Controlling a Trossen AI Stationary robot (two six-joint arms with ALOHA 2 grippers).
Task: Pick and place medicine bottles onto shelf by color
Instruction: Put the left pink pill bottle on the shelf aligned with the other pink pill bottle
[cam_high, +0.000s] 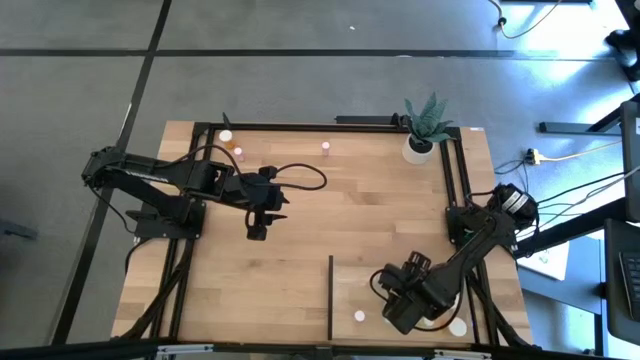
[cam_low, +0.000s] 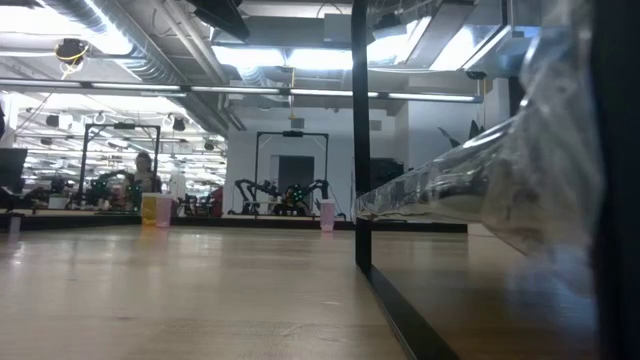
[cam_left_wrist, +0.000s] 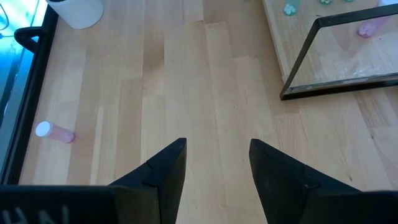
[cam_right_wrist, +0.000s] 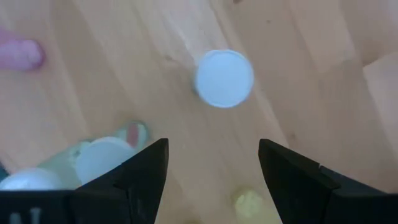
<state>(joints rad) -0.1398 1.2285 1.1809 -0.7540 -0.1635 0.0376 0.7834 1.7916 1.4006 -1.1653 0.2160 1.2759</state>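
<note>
1. Overhead, the left pincer (cam_high: 257, 232) hangs over bare planks of the light-wood surface (cam_high: 300, 250), left of centre, its two dark fingers apart with nothing between them. The right pincer (cam_high: 392, 318) sits low over the rectangular light-wood shelf (cam_high: 350, 290) at the near right corner, just beside a white-capped pink bottle (cam_high: 359, 316); a white cap (cam_high: 457, 326) shows past the arm. Along the far edge stand a white-capped bottle (cam_high: 226, 136), an orange bottle (cam_high: 238, 152) and a small pink bottle (cam_high: 326, 148), with a green plant in a white pot (cam_high: 420, 148) to their right.
2. At surface height, the shelf's thin dark upright edge (cam_low: 358, 150) rises close by; an orange-yellow bottle (cam_low: 151, 208) and a pink bottle (cam_low: 327, 214) stand far off.
3. From the left wrist, the dark fingers (cam_left_wrist: 163, 174) stand parted and empty; a pink bottle standing upright is well apart from them.
4. From the right wrist, the fingers (cam_right_wrist: 140, 171) are spread, gripping nothing; a round white bottle cap (cam_right_wrist: 224, 78) stands ahead, clear of both.
</note>
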